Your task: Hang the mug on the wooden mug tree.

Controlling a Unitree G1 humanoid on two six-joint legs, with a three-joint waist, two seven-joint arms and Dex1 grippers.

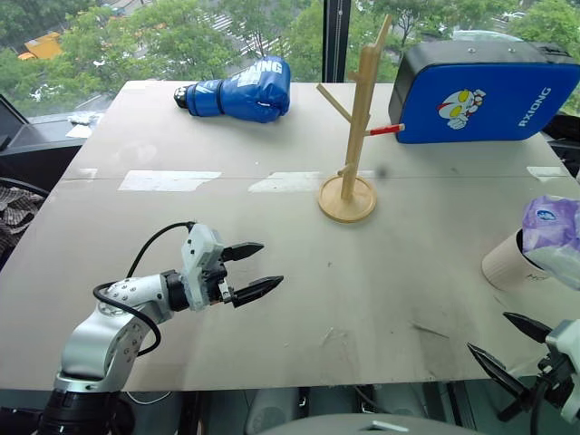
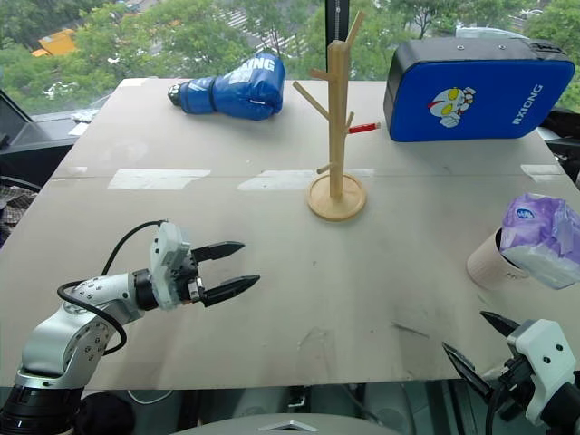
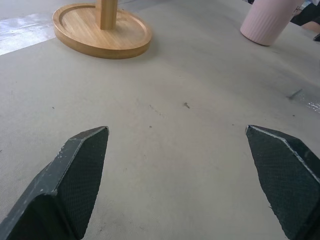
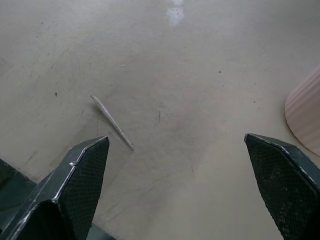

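The mug [image 1: 504, 263], pale and ribbed, sits at the table's right edge with its upper part covered by a purple tissue pack [image 1: 553, 227]. The wooden mug tree [image 1: 359, 118] stands upright at the centre back on its round base [image 1: 347, 207], with one red-tipped peg pointing right. My left gripper [image 1: 270, 265] hovers open over the left half of the table, pointing towards the mug, with nothing between its fingers. My right gripper [image 1: 488, 331] is open at the near right table edge, below the mug, and holds nothing. The mug's side also shows in the right wrist view [image 4: 306, 115].
A blue boxing glove [image 1: 240, 91] lies at the back left. A blue strike pad [image 1: 480, 91] stands at the back right, close behind the tree's red peg. A thin pale sliver [image 4: 112, 121] lies on the table near my right gripper.
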